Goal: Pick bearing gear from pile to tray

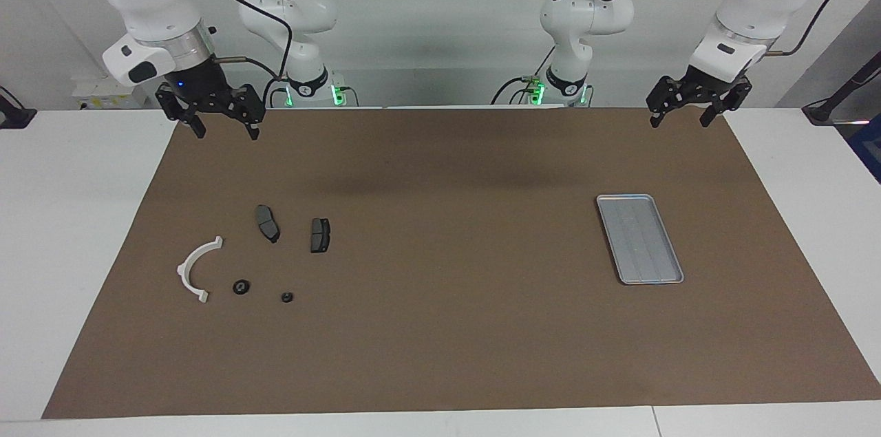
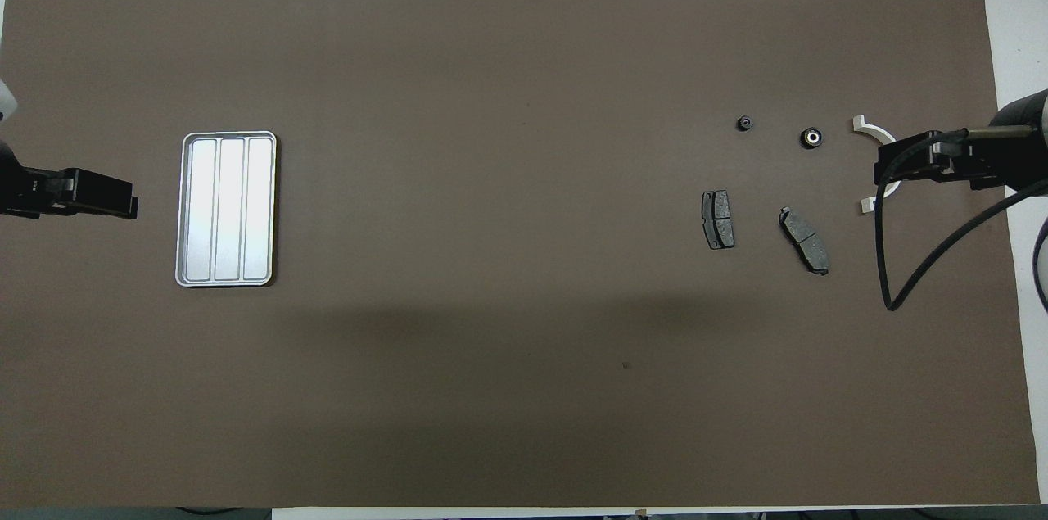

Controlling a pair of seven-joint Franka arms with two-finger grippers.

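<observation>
**Bearing gear lies at the right arm's end, both hands up and empty**

We hold our right hand (image 1: 220, 126) high over the middle of the mat's depth, at the right arm's end of the surface (image 1: 76, 217), fingers spread and gripping nothing. Our left hand (image 1: 687, 115) hangs the same way at the left arm's end, spread and empty, waiting.

The pile (image 1: 258, 261) sits under our right arm's reach: a white arc (image 1: 195, 268), two brake pads (image 1: 267, 222), and two small black round pieces. We judge the larger round piece (image 1: 240, 287), with its pale centre in the overhead view (image 2: 810, 137), to be the bearing gear; it lies just beside the arc and farther from the robots than the pads. The smaller round piece (image 1: 287, 296) lies near it.

The tray (image 1: 671, 273) is well apart, toward the left arm's end, its long axis running away from the robots. So the right arm is the nearer one for the pick.
</observation>
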